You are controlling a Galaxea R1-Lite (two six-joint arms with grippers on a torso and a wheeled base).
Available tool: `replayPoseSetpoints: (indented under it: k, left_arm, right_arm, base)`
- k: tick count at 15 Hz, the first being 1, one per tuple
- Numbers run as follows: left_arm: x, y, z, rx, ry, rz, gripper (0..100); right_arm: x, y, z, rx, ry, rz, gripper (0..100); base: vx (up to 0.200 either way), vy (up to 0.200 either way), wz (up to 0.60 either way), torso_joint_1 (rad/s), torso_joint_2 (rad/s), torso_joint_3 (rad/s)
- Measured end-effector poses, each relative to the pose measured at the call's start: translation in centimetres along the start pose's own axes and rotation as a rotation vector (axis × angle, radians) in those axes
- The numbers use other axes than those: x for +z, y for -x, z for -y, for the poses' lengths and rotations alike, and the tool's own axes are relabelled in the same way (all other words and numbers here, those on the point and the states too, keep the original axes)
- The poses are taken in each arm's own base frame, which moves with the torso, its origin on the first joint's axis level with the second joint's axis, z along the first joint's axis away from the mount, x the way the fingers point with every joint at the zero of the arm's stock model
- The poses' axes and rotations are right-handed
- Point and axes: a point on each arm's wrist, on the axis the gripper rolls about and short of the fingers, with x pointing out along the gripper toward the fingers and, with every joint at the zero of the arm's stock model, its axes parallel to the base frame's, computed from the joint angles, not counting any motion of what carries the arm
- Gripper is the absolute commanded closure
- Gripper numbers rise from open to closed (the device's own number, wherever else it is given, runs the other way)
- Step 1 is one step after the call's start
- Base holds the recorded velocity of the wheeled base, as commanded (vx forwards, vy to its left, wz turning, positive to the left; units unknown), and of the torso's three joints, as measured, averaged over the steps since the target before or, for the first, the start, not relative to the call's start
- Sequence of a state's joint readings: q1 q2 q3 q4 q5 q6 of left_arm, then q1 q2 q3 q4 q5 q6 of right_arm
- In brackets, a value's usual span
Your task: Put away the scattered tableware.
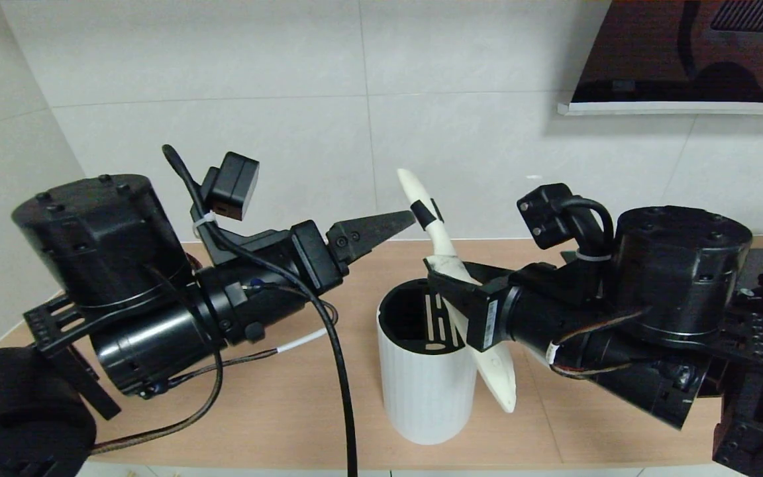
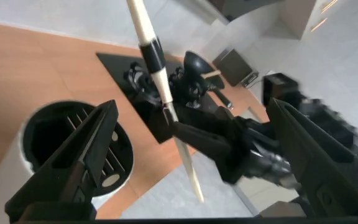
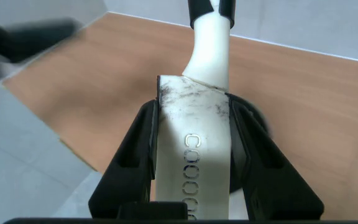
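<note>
A white spatula (image 1: 444,242) with a black band on its handle hangs tilted, handle up, in my right gripper (image 1: 442,273), which is shut on its blade (image 3: 194,143). Its lower end sits beside the right rim of a white ribbed utensil holder (image 1: 426,384) with a black slotted inside, standing on the wooden counter. My left gripper (image 1: 395,222) is open in the air just left of the spatula's handle, above the holder. From the left wrist, its fingers (image 2: 73,165) spread wide with the spatula (image 2: 157,68) and holder (image 2: 73,140) between them.
The wooden counter (image 1: 275,411) runs along a white tiled wall. To the right is a black gas stove with a dark wok (image 2: 188,68). A dark range hood (image 1: 686,53) hangs at the upper right.
</note>
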State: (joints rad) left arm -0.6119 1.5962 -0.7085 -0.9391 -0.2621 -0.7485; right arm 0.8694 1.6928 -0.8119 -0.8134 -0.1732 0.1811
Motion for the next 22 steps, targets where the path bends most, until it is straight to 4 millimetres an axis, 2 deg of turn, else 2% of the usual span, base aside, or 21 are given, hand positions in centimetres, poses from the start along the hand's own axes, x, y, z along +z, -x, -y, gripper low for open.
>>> replayPoseSetpoints:
  k: [9,16,17,22]
  left_arm:
    - [-0.5,-2.1,-1.2,0.059,0.035,0.011,0]
    - [-1.0,-2.7,-1.8,0.076,0.041,-0.003,0]
    - [-1.0,-2.8,-1.8,0.077,0.041,-0.004,100]
    - [-1.4,-3.0,-1.9,0.080,0.042,-0.010,100]
  right_arm:
    - [-1.4,0.3,-2.4,0.078,0.010,-0.047,100]
    - [-1.7,0.5,-2.7,0.092,0.012,-0.057,100]
    - [-1.7,0.5,-2.7,0.093,0.013,-0.058,100]
    - [-2.1,0.7,-3.2,0.108,0.017,-0.072,100]
  base:
    - [0.000,0.000,0.00,0.000,0.00,0.000]
    - [0.000,0.000,0.00,0.000,0.00,0.000]
    - [0.000,0.000,0.00,0.000,0.00,0.000]
    - [0.000,0.000,0.00,0.000,0.00,0.000]
